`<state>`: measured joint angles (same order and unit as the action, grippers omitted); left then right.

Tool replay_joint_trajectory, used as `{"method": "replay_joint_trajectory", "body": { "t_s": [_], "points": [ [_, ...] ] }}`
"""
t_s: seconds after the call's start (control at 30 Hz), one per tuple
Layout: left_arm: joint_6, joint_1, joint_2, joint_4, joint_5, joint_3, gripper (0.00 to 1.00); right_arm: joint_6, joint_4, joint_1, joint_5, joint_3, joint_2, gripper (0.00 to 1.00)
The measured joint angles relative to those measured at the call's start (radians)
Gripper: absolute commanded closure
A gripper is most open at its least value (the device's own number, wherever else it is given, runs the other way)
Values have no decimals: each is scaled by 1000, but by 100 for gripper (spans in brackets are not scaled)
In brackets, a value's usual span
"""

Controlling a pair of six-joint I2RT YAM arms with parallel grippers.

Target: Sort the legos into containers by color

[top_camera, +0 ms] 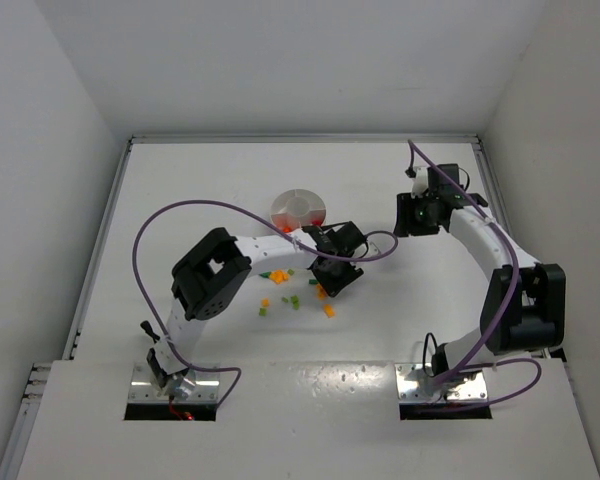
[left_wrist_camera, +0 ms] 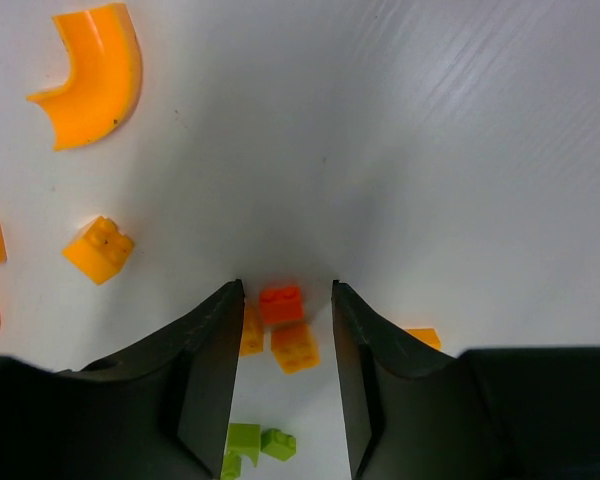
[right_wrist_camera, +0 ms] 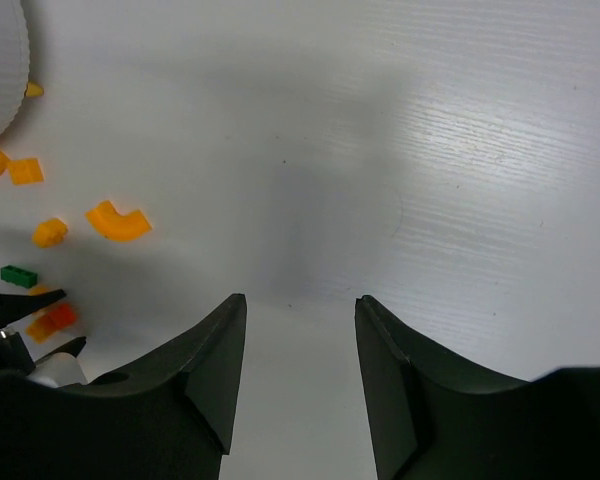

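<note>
Between the fingers of the left gripper (left_wrist_camera: 287, 292) a red brick (left_wrist_camera: 281, 303) lies on the tabletop (left_wrist_camera: 460, 150). The fingers stand apart, one on each side, and neither touches it, so nothing is held.

Crowding is the risk. An orange brick (left_wrist_camera: 295, 347) sits against the red one's near side, and a second orange brick (left_wrist_camera: 251, 330) lies right at the finger on the left of the wrist view. A squeeze from here would likely catch orange along with red. It could also twist the red brick so that it pops free. A mixed grab would put the wrong colour in a compartment. Green bricks (left_wrist_camera: 255, 440) lie nearer the wrist.

Farther out, the other loose bricks (top_camera: 295, 297) are scattered short of the round white dish (top_camera: 315, 200). Well to the right, the right gripper (right_wrist_camera: 300, 305) hangs with its fingers released and nothing between them.

The tabletop is white, finely ribbed and looks slick, so nudged bricks would probably skate. Plain white walls (top_camera: 280, 60) close it in on three sides.
</note>
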<state>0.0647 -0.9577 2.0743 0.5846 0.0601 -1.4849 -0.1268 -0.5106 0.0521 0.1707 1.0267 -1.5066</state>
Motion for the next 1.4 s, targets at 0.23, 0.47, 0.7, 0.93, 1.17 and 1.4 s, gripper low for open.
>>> {"method": "replay_joint_trajectory", "body": {
  "t_s": [0.23, 0.47, 0.7, 0.93, 1.17, 1.4],
  "points": [
    [0, 0, 0, -2, 2, 2, 60, 0, 0, -11, 18, 0, 0, 52],
    [0, 0, 0, -8, 2, 6, 60, 0, 0, -19, 26, 0, 0, 52],
    [0, 0, -10, -25, 5, 23, 56, 0, 0, -24, 42, 0, 0, 52],
    [0, 1, -22, -40, 3, 43, 56, 0, 0, -27, 50, 0, 0, 52],
    [0, 3, -29, -48, 1, 55, 61, 0, 0, -31, 59, 0, -2, 52],
    [-3, 4, -32, -48, -7, 60, 76, 0, 0, -31, 66, 0, -13, 53]
  ]
}}
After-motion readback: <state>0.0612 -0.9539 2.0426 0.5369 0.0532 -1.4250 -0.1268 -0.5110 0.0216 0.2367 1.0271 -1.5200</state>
